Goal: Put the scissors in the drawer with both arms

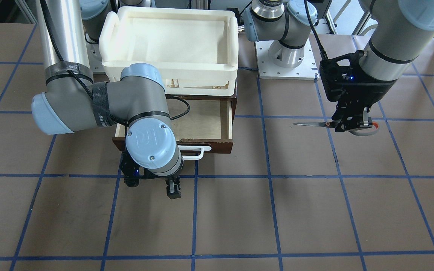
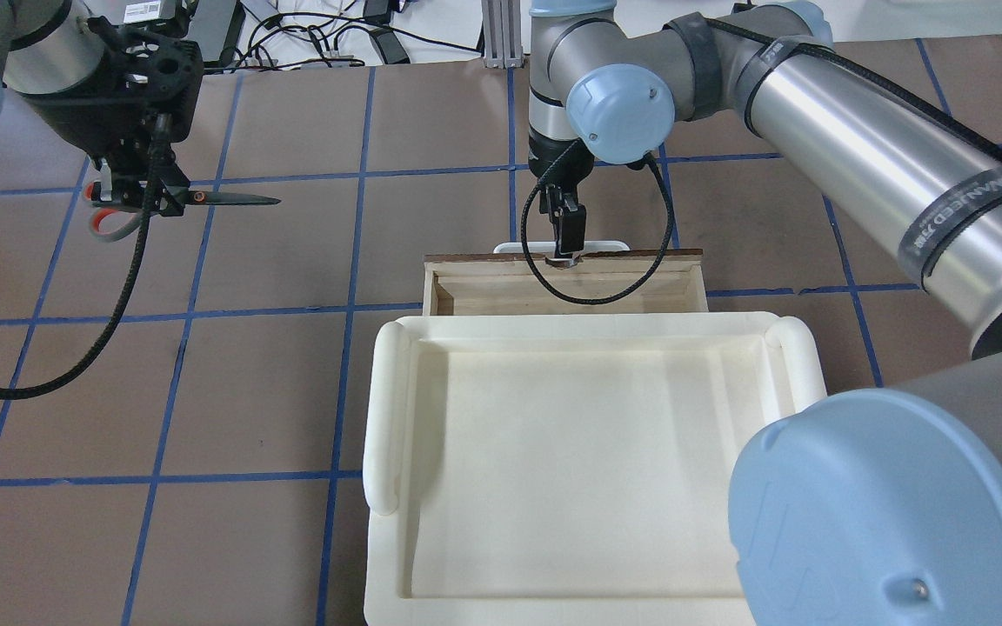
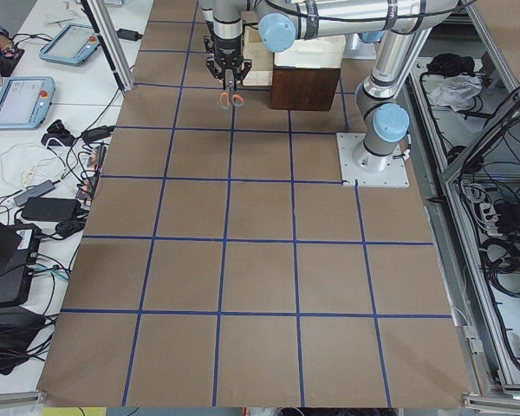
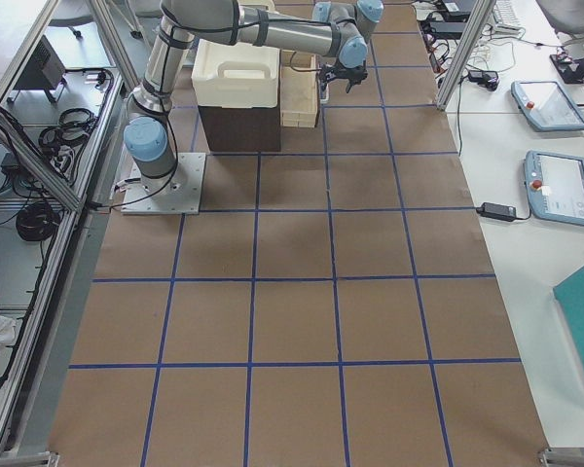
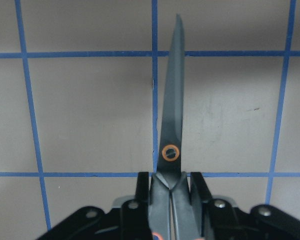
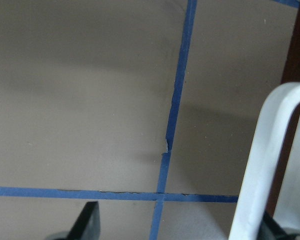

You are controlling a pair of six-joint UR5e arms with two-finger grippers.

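Observation:
The scissors [image 1: 311,124] hang level above the table, held at their pivot end by my left gripper [image 1: 347,124], which is shut on them. Their dark blades point toward the drawer, and the grey and orange loops stick out behind the fingers. They also show in the overhead view [image 2: 236,199] and the left wrist view [image 5: 172,110]. The dark brown drawer [image 1: 226,124] stands pulled open, with its pale inside bare. My right gripper [image 1: 152,186] is open, just in front of the white bar handle [image 1: 198,150]. In the right wrist view the handle [image 6: 265,160] lies close to one finger.
A white foam tray [image 1: 232,41] sits on top of the cabinet above the drawer. My right arm's elbow [image 1: 100,101] hangs over the drawer's side. The left arm's base plate [image 1: 288,71] is bolted beside the cabinet. Brown table with blue tape lines lies all around.

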